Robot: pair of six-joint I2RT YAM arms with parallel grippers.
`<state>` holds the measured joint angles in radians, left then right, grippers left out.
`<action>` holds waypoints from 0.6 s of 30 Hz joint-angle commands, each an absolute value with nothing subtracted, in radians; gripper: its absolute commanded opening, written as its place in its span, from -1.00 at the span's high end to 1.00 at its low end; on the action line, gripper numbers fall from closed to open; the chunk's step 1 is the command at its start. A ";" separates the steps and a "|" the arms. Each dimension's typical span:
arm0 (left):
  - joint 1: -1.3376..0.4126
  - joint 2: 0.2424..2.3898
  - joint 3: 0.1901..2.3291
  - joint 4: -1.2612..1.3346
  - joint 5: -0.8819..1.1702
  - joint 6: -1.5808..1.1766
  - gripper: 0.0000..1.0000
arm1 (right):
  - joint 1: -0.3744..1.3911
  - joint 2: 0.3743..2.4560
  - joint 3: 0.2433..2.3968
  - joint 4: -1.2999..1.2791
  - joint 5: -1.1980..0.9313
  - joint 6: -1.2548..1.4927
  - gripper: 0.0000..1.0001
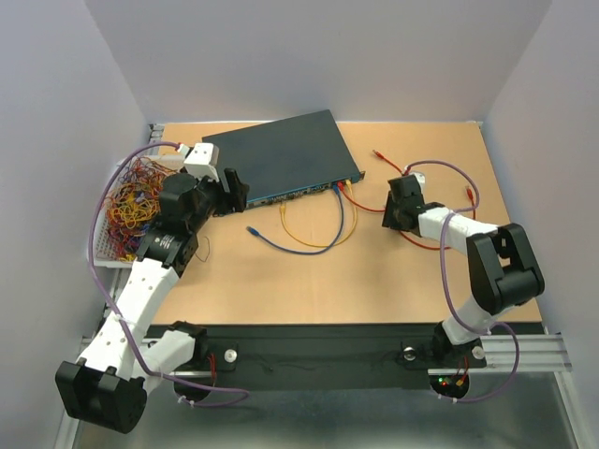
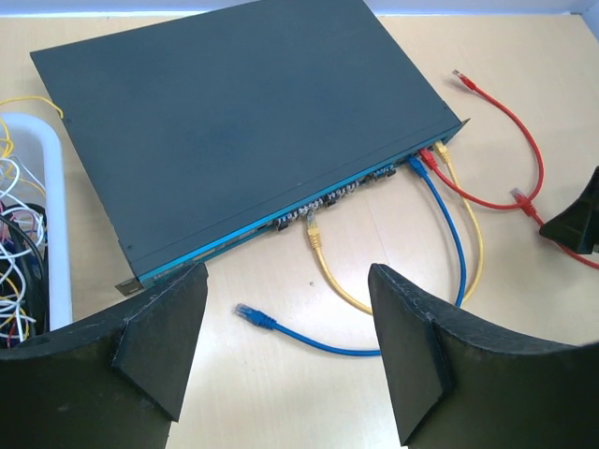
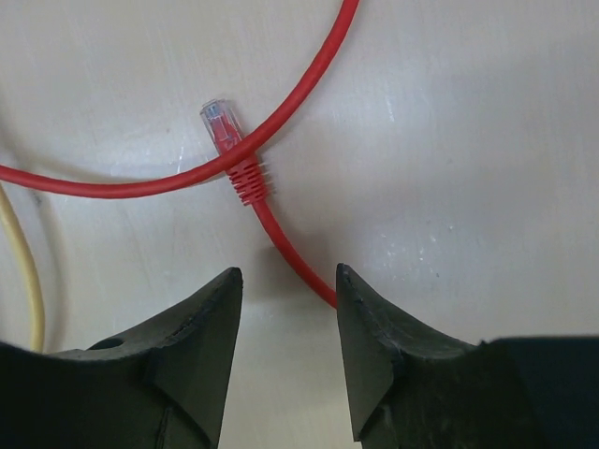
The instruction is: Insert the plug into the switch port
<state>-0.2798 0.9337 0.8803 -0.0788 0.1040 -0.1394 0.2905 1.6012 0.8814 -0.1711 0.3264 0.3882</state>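
Observation:
The switch (image 1: 281, 154) (image 2: 234, 122) lies flat at the back of the table, its row of ports (image 2: 346, 192) facing me. Blue, red and yellow cables sit plugged in at its right end (image 2: 426, 159). A loose red plug (image 3: 225, 131) lies on the table just ahead of my right gripper (image 3: 285, 276) (image 1: 391, 213). That gripper's jaws are open, and the red cable runs back under the right finger. My left gripper (image 2: 288, 276) (image 1: 234, 190) stands wide open at the switch's left front corner, above a loose blue plug (image 2: 251, 315) (image 1: 252, 230).
A loose yellow plug (image 2: 314, 229) (image 1: 283, 213) lies close to the port row. A second free red plug (image 1: 377, 152) (image 2: 459, 75) rests right of the switch. A white wire basket (image 1: 101, 245) (image 2: 58, 234) full of cables stands at the left edge.

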 commanded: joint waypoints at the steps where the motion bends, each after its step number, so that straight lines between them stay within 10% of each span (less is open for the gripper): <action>1: -0.279 0.937 0.868 -0.041 0.103 -0.138 -0.61 | 0.293 1.670 0.939 -0.117 0.334 0.377 -0.01; 6: -0.279 0.946 0.868 -0.041 0.103 -0.138 -0.60 | 0.287 1.750 0.980 -0.091 0.322 0.380 0.03; 14: -0.278 0.956 0.871 -0.043 0.100 -0.135 -0.59 | 0.285 1.780 0.971 -0.072 0.311 0.370 0.99; 18: -0.278 0.953 0.871 -0.043 0.100 -0.135 -0.59 | 0.297 1.699 0.901 -0.072 0.273 0.347 0.99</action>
<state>-0.2798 0.9615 0.8749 -0.0795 0.1017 -0.1394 0.2893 1.7630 0.9627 -0.0624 0.3103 0.3729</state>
